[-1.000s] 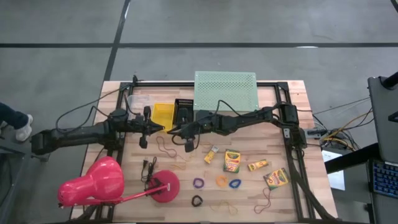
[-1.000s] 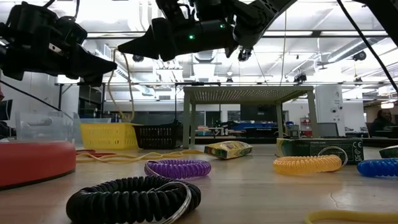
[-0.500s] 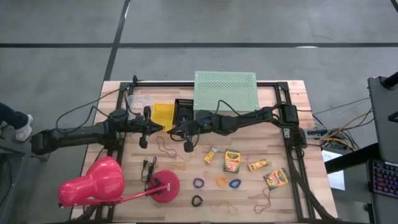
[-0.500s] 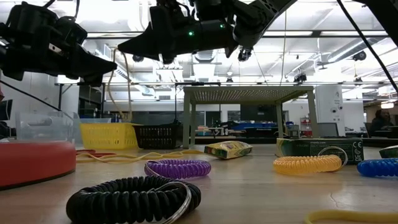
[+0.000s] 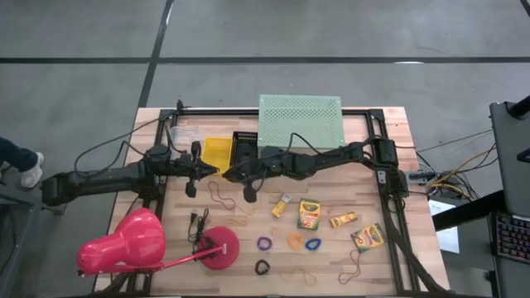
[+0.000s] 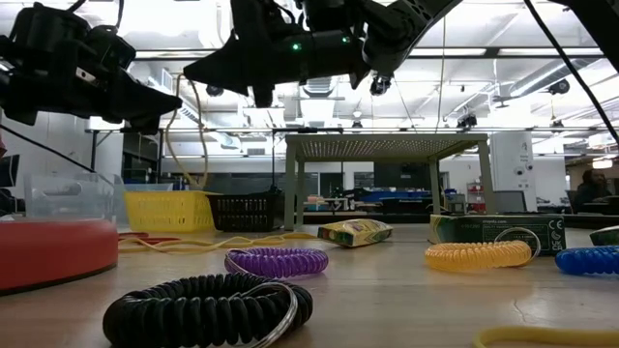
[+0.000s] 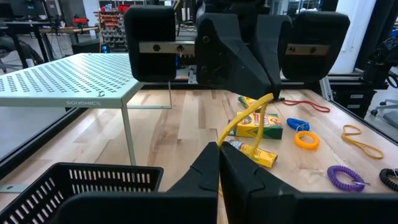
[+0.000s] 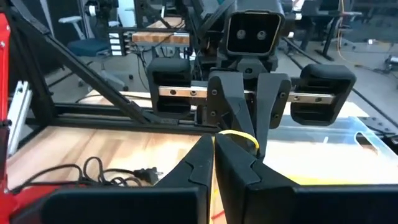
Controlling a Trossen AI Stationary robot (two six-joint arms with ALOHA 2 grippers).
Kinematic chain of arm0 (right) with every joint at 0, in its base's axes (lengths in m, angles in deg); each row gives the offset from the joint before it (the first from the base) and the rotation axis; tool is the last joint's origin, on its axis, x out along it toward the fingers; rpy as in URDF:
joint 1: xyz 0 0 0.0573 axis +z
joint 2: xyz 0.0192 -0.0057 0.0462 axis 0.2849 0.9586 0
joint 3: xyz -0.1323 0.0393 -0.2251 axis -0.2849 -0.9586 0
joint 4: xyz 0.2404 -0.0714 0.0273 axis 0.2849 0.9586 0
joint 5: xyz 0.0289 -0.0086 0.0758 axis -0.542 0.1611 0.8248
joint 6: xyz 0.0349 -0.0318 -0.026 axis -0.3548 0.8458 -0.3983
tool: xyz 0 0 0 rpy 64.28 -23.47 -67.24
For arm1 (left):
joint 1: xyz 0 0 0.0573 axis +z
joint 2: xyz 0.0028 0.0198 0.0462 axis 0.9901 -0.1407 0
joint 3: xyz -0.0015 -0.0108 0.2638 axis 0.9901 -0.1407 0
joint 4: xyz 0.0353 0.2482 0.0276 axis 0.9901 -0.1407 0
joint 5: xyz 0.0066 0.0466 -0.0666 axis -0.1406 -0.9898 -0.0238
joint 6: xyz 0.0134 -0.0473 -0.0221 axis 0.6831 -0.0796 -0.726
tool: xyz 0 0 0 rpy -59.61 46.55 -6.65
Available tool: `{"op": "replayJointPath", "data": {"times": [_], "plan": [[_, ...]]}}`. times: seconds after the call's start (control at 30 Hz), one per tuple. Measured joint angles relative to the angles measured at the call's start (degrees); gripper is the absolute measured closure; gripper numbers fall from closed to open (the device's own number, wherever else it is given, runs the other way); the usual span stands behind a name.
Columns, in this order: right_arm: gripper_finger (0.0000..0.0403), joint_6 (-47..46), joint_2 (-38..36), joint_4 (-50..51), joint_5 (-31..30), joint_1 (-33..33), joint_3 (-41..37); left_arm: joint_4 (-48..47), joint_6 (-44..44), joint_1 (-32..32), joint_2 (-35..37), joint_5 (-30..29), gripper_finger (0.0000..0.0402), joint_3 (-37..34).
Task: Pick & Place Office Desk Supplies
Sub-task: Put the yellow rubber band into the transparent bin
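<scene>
While facing tip to tip | left pincer [image 5: 217, 171], right pincer [image 5: 229, 174] | both clamped on yellow rubber band [image 7: 249, 116]

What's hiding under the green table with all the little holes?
Looking level across the table, the space under the mint-green perforated metal shelf shows bare wooden tabletop and the room behind. From above, the shelf's top covers that spot, so anything lying flat there can't be ruled out.
</scene>
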State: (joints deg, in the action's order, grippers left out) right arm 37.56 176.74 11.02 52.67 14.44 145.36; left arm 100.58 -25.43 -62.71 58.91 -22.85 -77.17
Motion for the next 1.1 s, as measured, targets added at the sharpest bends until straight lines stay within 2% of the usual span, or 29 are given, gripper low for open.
{"op": "replayJointPath", "data": {"times": [0.1,0.5,0.63,0.8,0.93,1.1], "plan": [[0.0354,-0.09,0.0,0.09,-0.08,-0.13,0.0,0.0,-0.01,0.0,-0.01,0.0,0.0396,0.0],[0.0197,-0.74,0.0,0.28,-0.1,-0.98,0.0,-0.01,-0.02,0.0,0.0,0.0,0.0396,0.0],[0.017,0.0,0.0,0.57,-0.09,-1.22,0.0,0.0,-0.02,0.0,-0.01,0.0,0.0396,0.0],[0.0158,2.49,0.0,0.63,-0.06,-1.16,0.0,-0.01,-0.02,-0.01,0.0,-0.69,0.0396,0.0],[0.016,2.37,0.0,0.64,-0.06,-1.16,0.0,-2.07,-0.04,-0.02,0.01,-6.42,0.0396,0.72],[0.0158,-0.24,0.0,1.98,0.02,-1.16,0.0,-22.65,-1.01,-0.04,-0.05,-18.63,0.0396,9.62]]}}
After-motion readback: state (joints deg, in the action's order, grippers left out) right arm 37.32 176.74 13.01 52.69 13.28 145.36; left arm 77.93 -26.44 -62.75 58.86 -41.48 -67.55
